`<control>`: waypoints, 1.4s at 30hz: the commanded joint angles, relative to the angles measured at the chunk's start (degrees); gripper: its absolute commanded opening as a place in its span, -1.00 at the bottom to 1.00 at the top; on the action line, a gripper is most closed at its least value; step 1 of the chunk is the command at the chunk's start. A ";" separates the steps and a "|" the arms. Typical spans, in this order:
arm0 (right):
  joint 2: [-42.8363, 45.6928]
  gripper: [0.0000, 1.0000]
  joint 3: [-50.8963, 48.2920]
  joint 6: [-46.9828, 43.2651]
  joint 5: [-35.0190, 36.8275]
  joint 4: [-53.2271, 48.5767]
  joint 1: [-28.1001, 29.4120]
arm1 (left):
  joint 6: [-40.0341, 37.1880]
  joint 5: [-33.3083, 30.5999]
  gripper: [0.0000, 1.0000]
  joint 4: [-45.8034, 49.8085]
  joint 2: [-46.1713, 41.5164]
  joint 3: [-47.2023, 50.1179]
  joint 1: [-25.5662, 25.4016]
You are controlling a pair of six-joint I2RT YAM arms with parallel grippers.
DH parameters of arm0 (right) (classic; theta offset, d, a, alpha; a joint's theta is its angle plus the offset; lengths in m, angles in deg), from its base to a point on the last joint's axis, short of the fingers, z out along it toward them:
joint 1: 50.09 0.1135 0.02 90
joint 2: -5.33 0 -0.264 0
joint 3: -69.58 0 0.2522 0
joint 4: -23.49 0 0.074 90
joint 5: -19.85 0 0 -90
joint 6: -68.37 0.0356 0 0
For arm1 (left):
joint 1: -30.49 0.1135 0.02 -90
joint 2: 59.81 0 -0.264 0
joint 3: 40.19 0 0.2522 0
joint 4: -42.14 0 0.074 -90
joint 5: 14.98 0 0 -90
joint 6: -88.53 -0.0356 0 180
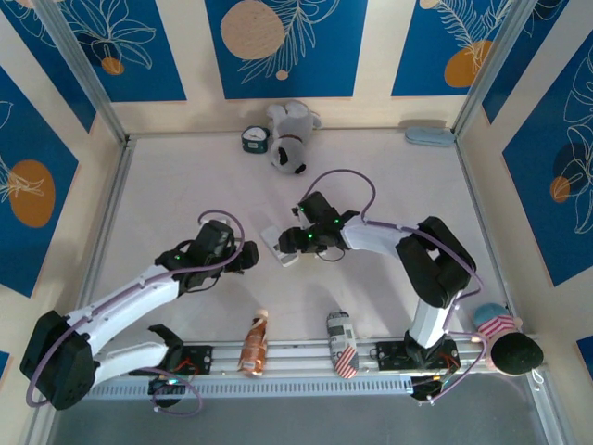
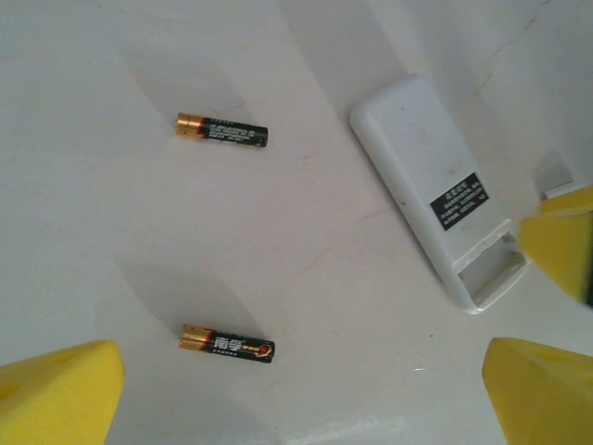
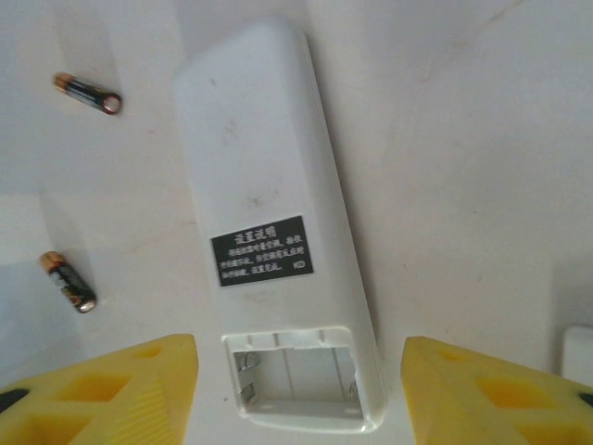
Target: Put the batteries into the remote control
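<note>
On my left the wall (image 1: pixel 37 139) is cream, hung with blue panels of white leaf drawings and orange discs. The same panels run along the back and the right side. The worktop (image 1: pixel 176 185) is a pale off-white sheet, matt, with faint hairline marks, edged by metal rails.

The left arm (image 1: pixel 139 287) reaches in from the near-left corner. Its left gripper (image 1: pixel 246 258) hangs over the middle of the sheet, with the yellow fingers (image 2: pixel 56 394) spread wide and nothing between them. Below it, in the left wrist view, the far battery (image 2: pixel 222 132) and the near battery (image 2: pixel 227 345) lie flat on bare surface. They are well apart, roughly parallel, with their coppery ends pointing left.

By the back wall stand a small clock (image 1: pixel 254 139) and, just beside it, a grey-and-white plush toy (image 1: pixel 290 137). An orange-brown bottle (image 1: pixel 254 343) lies against the near rail.

Right of the batteries the remote control (image 2: pixel 435 185) lies face down, black label up, its battery bay (image 3: pixel 296 375) uncovered. The right gripper (image 3: pixel 301 371) straddles that bay end with its jaws parted. There is a gap on each side, so it is not gripping the remote control.

Further right a can (image 1: pixel 342 345) with red-and-white stripes lies at the near rail. A blue-grey case (image 1: pixel 429 136) sits in the far corner, and a black ball (image 1: pixel 516 352) is beside the right arm's base.
</note>
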 commanded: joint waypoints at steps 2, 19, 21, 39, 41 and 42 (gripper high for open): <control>5.58 0.24 -1.45 -2.13 3.25 -0.91 -1.19 | 2.39 -2.37 0.90 2.00 1.70 1.00 -0.63; 25.15 0.99 -17.00 0.07 12.31 11.16 -3.40 | 25.42 -4.37 0.00 11.22 4.38 -1.07 0.87; 26.99 0.99 -17.65 0.08 12.35 11.33 -3.27 | 29.98 -3.63 -0.09 11.62 4.74 -0.89 1.17; 29.26 0.99 -18.42 2.23 9.41 10.86 -3.96 | 53.65 0.93 -0.19 18.57 19.00 -11.09 0.65; 29.58 0.99 -18.35 2.29 9.32 10.55 -4.10 | 55.27 1.84 -0.19 17.89 20.37 -11.55 0.41; 29.84 0.99 -18.44 2.27 9.39 10.61 -4.18 | 55.98 2.16 -0.19 17.72 21.00 -11.81 0.30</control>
